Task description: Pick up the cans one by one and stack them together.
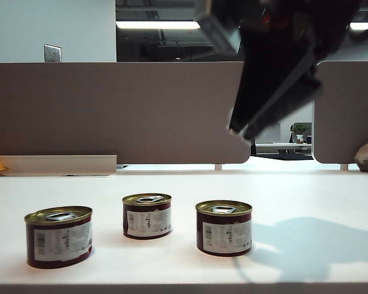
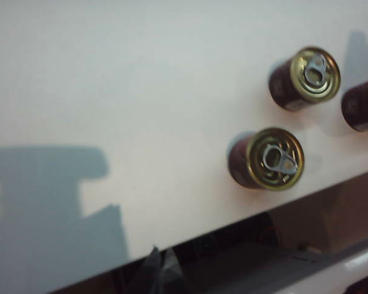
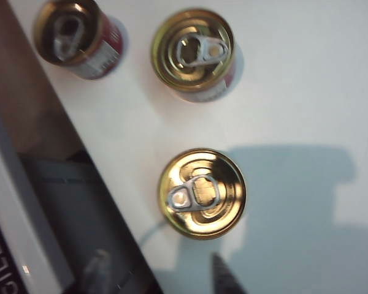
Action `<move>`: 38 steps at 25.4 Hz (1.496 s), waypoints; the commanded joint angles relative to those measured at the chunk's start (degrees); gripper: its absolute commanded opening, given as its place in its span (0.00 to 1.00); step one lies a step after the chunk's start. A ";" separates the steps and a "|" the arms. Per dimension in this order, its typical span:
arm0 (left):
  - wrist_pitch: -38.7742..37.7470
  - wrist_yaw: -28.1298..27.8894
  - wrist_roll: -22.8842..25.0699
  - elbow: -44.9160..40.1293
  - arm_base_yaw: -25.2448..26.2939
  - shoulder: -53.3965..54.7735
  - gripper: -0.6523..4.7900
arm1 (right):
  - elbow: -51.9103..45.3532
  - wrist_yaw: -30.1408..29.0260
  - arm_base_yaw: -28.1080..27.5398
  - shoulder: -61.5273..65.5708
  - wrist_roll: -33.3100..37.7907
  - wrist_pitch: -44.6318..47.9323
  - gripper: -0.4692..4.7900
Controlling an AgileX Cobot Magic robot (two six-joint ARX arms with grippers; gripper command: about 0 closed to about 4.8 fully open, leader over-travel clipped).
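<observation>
Maroon-sided, gold-lidded cans, three, all upright, axes vertical, apart, on the white table (image 1: 319, 202): left can (image 1: 59, 236) at 9 o'clock, middle can (image 1: 147, 215), right can (image 1: 224, 227). My right gripper (image 1: 270, 92) hangs at 1 o'clock above them; finger spread unreadable. My left gripper: unseen.

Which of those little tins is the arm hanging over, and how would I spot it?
Start at the white table, where three maroon cans with gold lids sit in a loose row. The dark right arm hangs above the row's right end, its shadow on the table beside the right can. That can sits nearest the shadow; the middle can sits farther back, and the left can closest to the front edge.
</observation>
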 commanded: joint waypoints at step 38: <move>6.82 10.97 -13.81 0.66 -0.33 -8.02 0.11 | 0.37 8.35 4.52 17.27 3.30 10.69 0.72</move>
